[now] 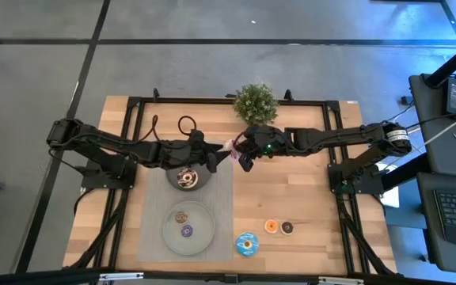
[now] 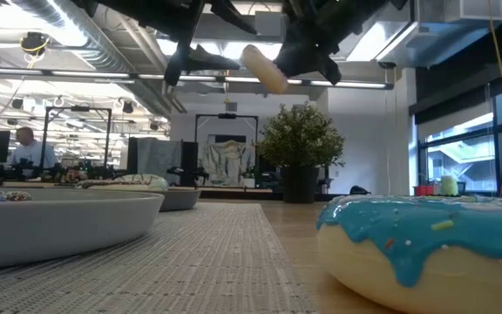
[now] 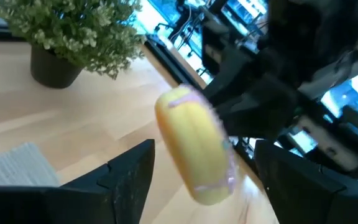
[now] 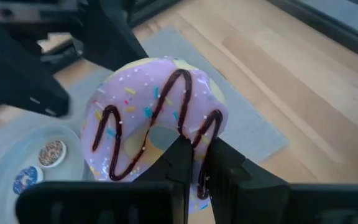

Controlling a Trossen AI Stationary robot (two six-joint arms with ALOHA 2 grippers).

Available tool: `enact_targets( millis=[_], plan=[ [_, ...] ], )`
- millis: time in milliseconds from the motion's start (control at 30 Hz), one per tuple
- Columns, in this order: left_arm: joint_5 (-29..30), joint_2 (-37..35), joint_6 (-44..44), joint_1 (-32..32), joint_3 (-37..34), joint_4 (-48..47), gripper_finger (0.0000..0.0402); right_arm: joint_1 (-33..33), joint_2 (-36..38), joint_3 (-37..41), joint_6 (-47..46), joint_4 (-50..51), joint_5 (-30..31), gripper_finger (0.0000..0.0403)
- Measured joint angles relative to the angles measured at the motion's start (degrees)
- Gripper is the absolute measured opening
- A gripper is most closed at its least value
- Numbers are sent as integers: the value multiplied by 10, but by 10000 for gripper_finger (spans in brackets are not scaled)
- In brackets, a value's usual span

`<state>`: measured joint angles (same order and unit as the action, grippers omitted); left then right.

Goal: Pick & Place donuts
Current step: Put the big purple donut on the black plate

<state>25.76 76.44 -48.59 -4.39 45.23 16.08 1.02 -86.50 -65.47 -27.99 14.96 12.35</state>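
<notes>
Nearest the low camera: blue donut (image 2: 425, 240), parked by the desk's near edge, untouched, apparently awaiting its turn.

Right pincer (image 4: 194, 152): clamped narrow on the pink-striped donut (image 4: 157, 118), gripping through the ring's rim and hole, glaze turned up toward the wrist camera. Held high above the desk's middle, toward the far edge, just off the grey mat (image 1: 216, 202). Lifted clear, probably to leave room for the other arm.

Left pincer (image 1: 214, 156): spread wide, one finger (image 3: 126, 168) on each side of the same donut, not visibly touching it. Looks like a handover in mid-air: right holding steady, left lined up to close across the edge. Risk judged here: a squeeze on the soft rim before the right lets go, or a slip between the two.

Below the left arm, on the mat: far plate (image 1: 171, 184) carrying the chocolate-white donut (image 1: 187, 178). Nearer the front edge: second plate (image 1: 169, 237) with the mini purple donut (image 1: 187, 231) and another small one beside it.

Right of the mat, near the front edge: orange donut (image 1: 271, 226) and dark brown donut (image 1: 287, 228), side by side, not yet plated. Potted plant (image 1: 256, 101) at the far edge, out of the way.
</notes>
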Motion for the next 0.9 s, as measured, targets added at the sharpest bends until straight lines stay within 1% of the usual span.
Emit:
enact_targets(
  millis=[100,200,467,600,833,900],
  plan=[
    [0,0,-2,0,0,-15,261,0,0,0,1,-20,-1,39],
    [2,0,-17,0,0,-22,244,0,0,0,1,-15,-1,39],
    [17,0,-17,0,0,-22,172,0,0,0,-2,-15,-3,39],
    [16,0,-17,0,0,-22,137,0,0,0,-1,-23,-15,39],
    [16,0,-16,0,0,-22,87,0,0,0,1,-24,-19,39],
    [16,0,-8,0,0,-22,74,0,0,0,14,-24,-19,40]
  ],
)
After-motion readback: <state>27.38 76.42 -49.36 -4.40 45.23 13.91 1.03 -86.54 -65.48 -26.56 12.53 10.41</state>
